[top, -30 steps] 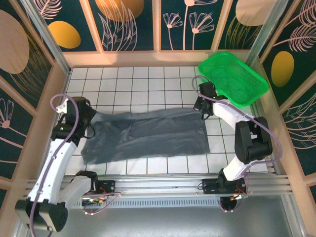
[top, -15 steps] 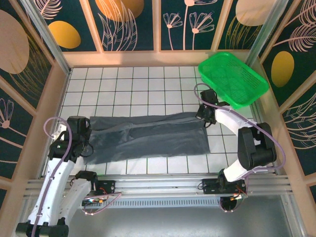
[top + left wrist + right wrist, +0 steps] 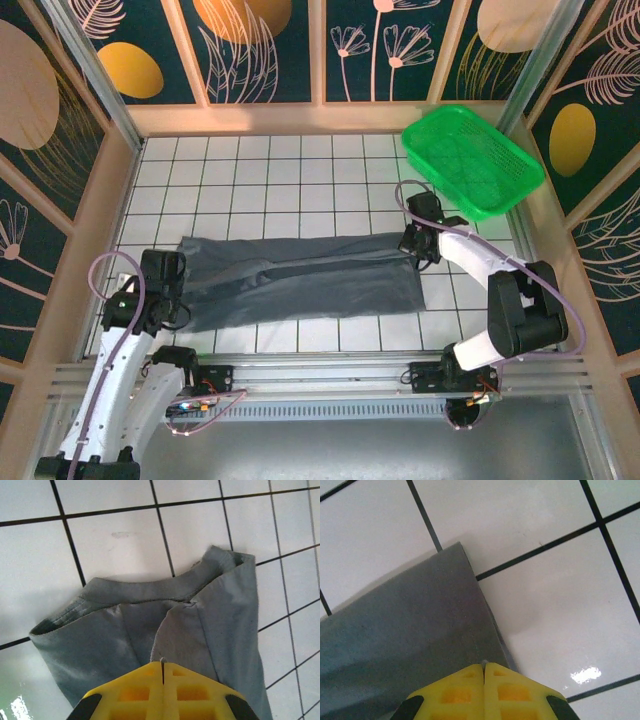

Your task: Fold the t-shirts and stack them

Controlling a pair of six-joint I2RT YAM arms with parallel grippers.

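At the bottom of the overhead view, the two arm bases sit along the metal rail at the frame's lower edge. Just above them, the slate-grey t-shirt (image 3: 300, 280) lies folded into a long band across the middle of the white tiled floor (image 3: 280, 170), running from centre left to centre right.

The left gripper (image 3: 168, 300) is at the band's left end. In its wrist view the yellow jaws of the left gripper (image 3: 163, 666) are pressed together over the t-shirt (image 3: 120, 630), whose collar and bunched end lie in the centre of the frame. It seems to be pinching a fold of cloth, though the contact point is hidden under the jaws.

The right gripper (image 3: 416, 243) is at the band's upper right corner. Its jaws (image 3: 484, 667) are clamped tight on the straight edge of the t-shirt (image 3: 395, 630), at bottom centre.

Farthest off, in the upper right, is a green mesh basket (image 3: 475, 160).
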